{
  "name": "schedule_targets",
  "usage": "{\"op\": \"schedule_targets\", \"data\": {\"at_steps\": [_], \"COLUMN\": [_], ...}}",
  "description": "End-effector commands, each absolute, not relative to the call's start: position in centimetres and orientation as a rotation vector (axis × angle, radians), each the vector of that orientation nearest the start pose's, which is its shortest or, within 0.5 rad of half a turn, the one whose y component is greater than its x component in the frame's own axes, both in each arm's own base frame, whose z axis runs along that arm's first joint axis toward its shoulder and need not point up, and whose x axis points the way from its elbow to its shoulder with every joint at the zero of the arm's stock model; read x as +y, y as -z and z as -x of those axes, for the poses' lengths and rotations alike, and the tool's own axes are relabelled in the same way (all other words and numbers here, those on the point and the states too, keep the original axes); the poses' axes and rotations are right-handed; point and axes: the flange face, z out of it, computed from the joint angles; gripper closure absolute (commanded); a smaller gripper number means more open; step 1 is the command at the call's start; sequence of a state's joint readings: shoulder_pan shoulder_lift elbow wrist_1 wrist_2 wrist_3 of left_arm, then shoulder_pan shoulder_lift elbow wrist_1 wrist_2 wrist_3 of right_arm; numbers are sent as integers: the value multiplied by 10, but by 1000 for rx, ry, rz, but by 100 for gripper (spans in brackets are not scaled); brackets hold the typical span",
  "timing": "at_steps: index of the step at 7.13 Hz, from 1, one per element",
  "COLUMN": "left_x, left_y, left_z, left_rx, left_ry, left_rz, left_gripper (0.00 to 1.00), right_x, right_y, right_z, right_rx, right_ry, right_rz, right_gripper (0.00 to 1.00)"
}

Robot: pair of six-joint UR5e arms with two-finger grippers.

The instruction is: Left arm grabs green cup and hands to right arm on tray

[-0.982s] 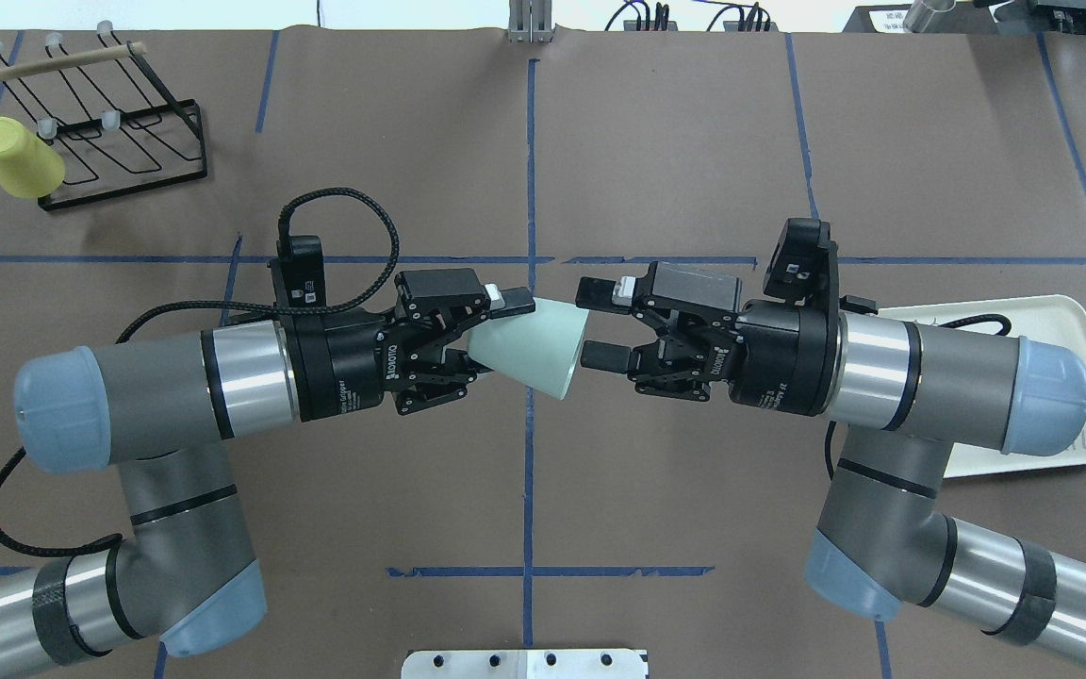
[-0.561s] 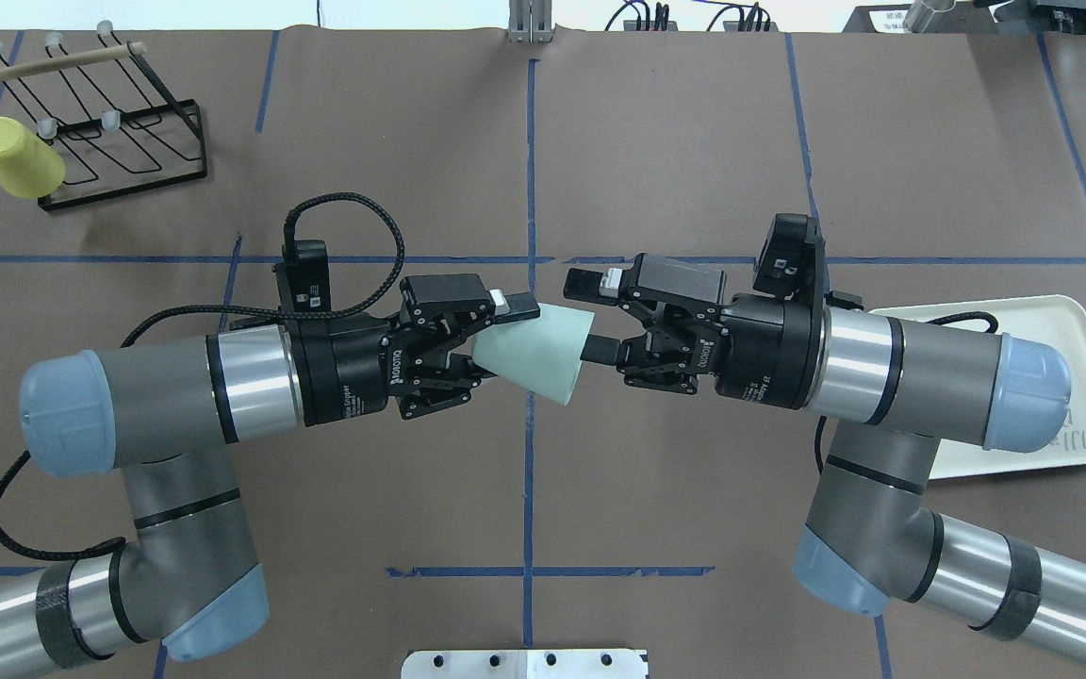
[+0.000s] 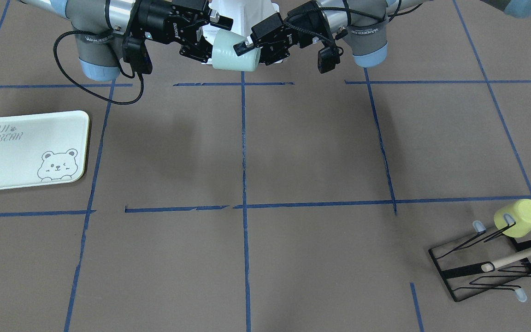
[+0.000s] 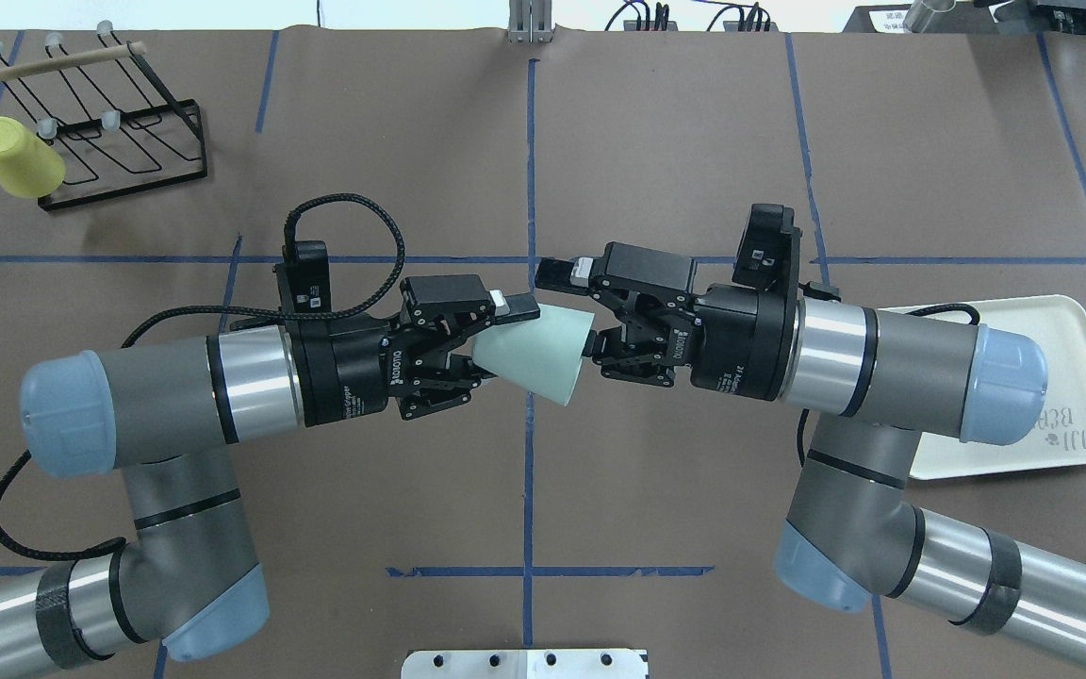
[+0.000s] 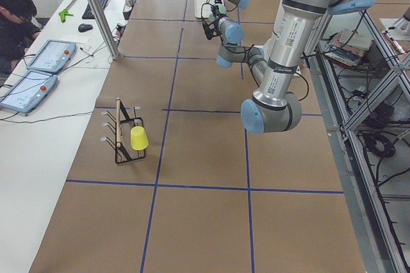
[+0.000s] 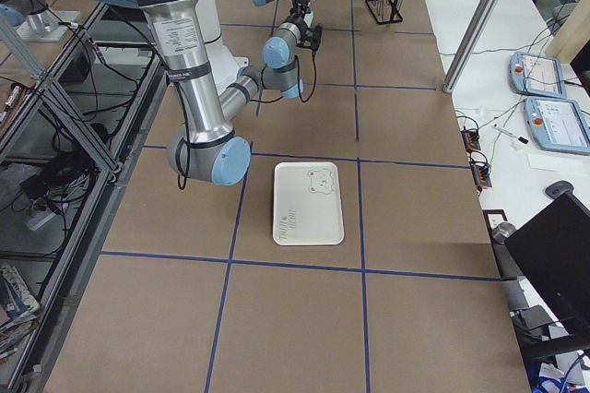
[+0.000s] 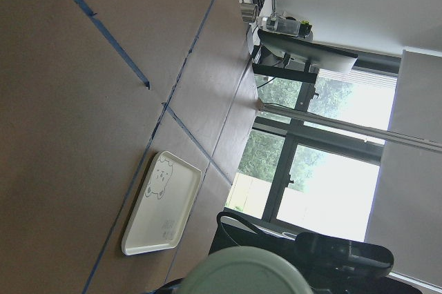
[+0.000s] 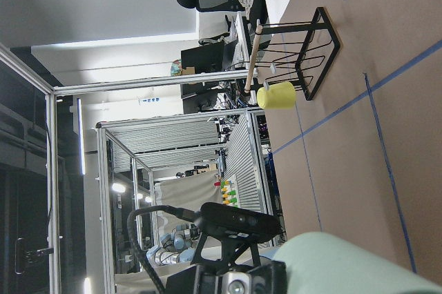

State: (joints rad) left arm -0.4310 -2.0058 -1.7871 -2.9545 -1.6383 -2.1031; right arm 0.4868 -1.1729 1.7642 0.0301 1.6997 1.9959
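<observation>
The green cup (image 4: 538,356) hangs on its side in mid-air over the table's middle, mouth toward the right arm. My left gripper (image 4: 501,339) is shut on its base end. My right gripper (image 4: 567,311) is open at the cup's mouth: one finger lies over the outside of the wall, the other reaches into the mouth. In the front view the cup (image 3: 235,57) sits between the left gripper (image 3: 249,50) and the right gripper (image 3: 210,37). The tray (image 4: 1080,349) lies flat at the right, partly under the right arm, and in the front view (image 3: 12,157) it is bare.
A yellow cup (image 4: 15,156) hangs on a black wire rack (image 4: 119,132) at the far left corner; both show in the front view, cup (image 3: 519,217) and rack (image 3: 482,272). Blue tape lines cross the brown table cover.
The right gripper has moved left toward the cup and its fingers now straddle the cup's rim. The left gripper still holds the cup, almost still.
</observation>
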Motion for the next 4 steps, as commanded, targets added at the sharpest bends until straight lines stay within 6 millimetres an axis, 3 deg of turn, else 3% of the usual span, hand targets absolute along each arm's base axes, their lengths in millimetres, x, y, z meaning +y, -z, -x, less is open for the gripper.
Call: {"op": "schedule_targets", "data": {"at_steps": [1, 2, 4], "left_x": [-339, -338, -338], "left_y": [-176, -176, -176], "left_z": [-433, -433, -432], "left_rx": [2071, 2073, 2073], "left_ry": [532, 531, 530], "left_rz": [148, 148, 147], "left_gripper": [41, 41, 41], "right_x": [-346, -346, -346], "right_y": [-197, -197, -197], "right_z": [398, 398, 397], "right_rx": [-2213, -2214, -2213], "right_ry": [-387, -404, -405], "right_rz": [39, 73, 74], "right_gripper": [29, 56, 68]}}
